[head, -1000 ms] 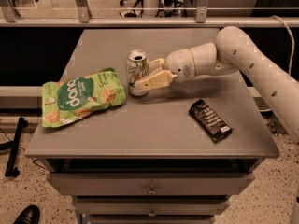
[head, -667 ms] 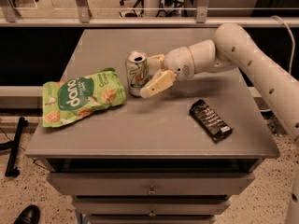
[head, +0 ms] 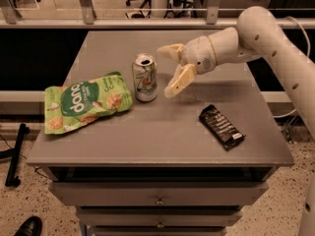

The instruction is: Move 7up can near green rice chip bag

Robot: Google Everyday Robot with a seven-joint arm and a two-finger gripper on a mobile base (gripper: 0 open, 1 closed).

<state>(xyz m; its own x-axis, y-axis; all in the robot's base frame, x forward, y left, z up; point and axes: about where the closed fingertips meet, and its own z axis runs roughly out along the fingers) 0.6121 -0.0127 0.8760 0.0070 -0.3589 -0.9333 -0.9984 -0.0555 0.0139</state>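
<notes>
My pincer (head: 165,72) hangs just to the right of the 7up can (head: 145,77), fingers spread wide with nothing between them and a clear gap to the can's side. The can stands upright on the bench (head: 147,146), just beside the right edge of the green rice chip bag (head: 86,101). I think can and bag are not quite touching, though the view leaves that gap hard to judge. By my reckoning the can is already where it belongs, and the step in hand is getting clear of it.

To do that well, I should keep the fingers wide and draw back along the line I am pointing, away from the can and a little upward, so that neither fingertip clips the rim and tips it toward the bag. The lower finger sits closer to the bench, so it is the one to watch. The black candy bar wrapper (head: 221,126) lies well off to the front right, out of that path.

A second ago my fingers were right up against the can. Now they stand off to its right, and the can has stayed in its spot beside the bag.
</notes>
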